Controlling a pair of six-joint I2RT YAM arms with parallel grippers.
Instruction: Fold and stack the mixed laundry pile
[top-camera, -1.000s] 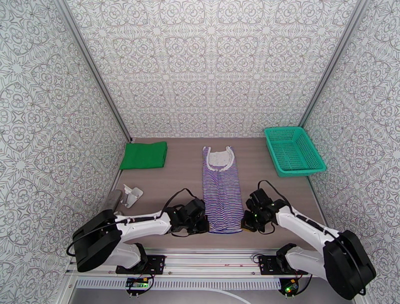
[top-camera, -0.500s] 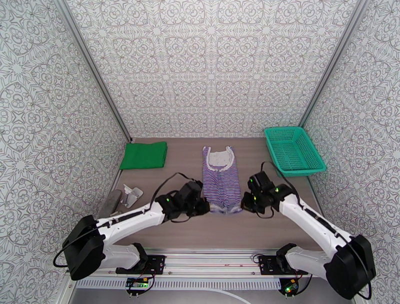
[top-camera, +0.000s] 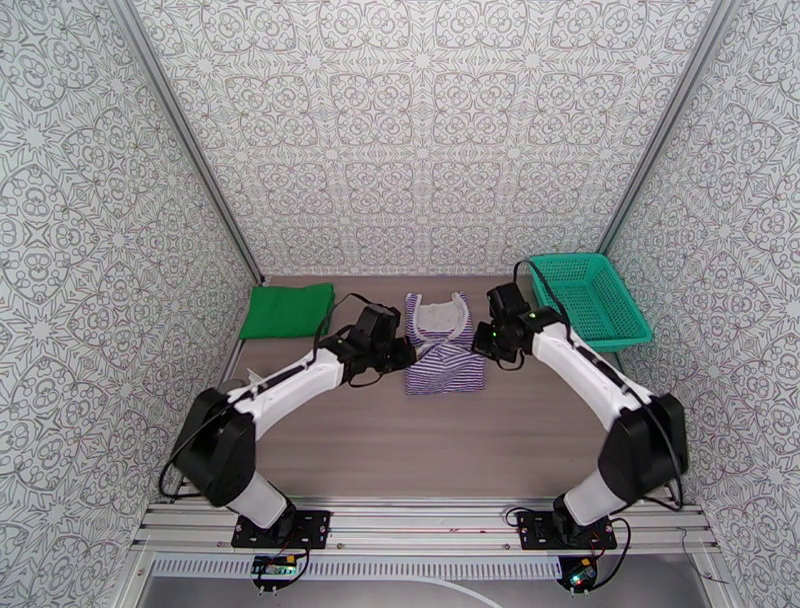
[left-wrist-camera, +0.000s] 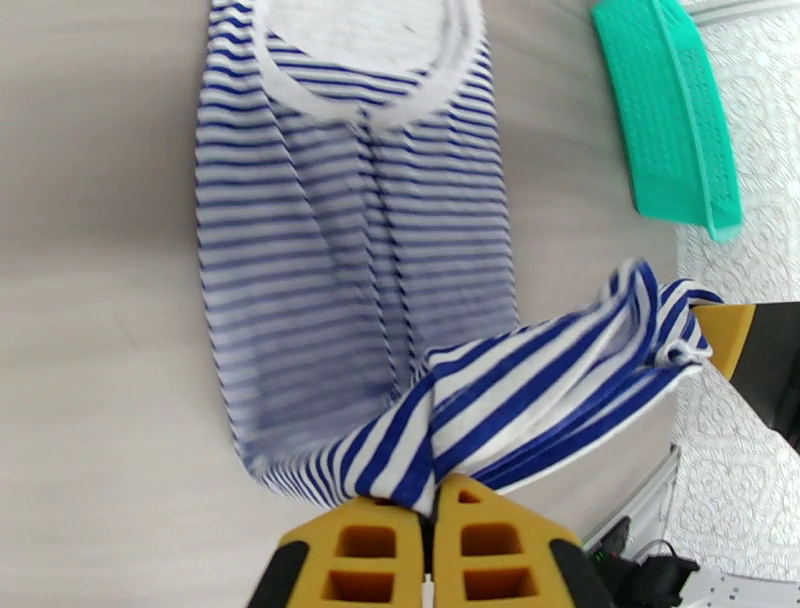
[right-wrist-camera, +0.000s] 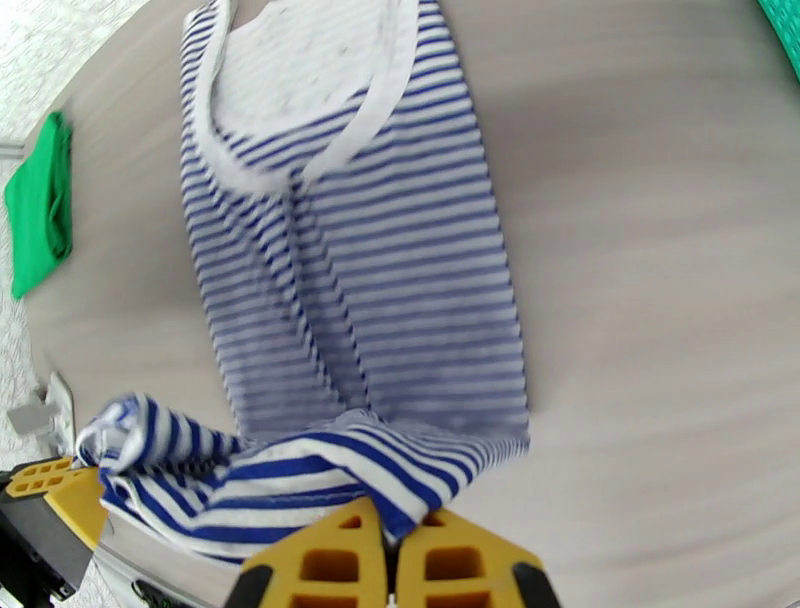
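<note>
Fold of the striped shirt (top-camera: 445, 352), hem to collar. Top view: the shirt lies on the far middle of the desk (top-camera: 420, 450), between the green cloth (top-camera: 289, 310) at far left and the teal basket (top-camera: 588, 300) at far right. Its long axis runs near-to-far, with the collar pointing at the back wall. My left fingers (top-camera: 403, 352) and right fingers (top-camera: 482, 342) flank it, one at each side. Left wrist view: the left fingers (left-wrist-camera: 455, 505) are pressed together on one hem corner. The lifted hem stretches across to the other arm's yellow pad at right, and the shirt (left-wrist-camera: 340, 260) body lies flat beneath, white-trimmed neckline farthest off. Right wrist view: the right fingers (right-wrist-camera: 415, 535) pinch the opposite corner of the shirt (right-wrist-camera: 380, 260), and the hem between the arms sags and bunches a little. To do this step well, I judge that I should carry both corners at equal height and pace. The hem should stay taut and square to the long axis and land just short of the neckline. I would release only once that edge rests flat.
</note>
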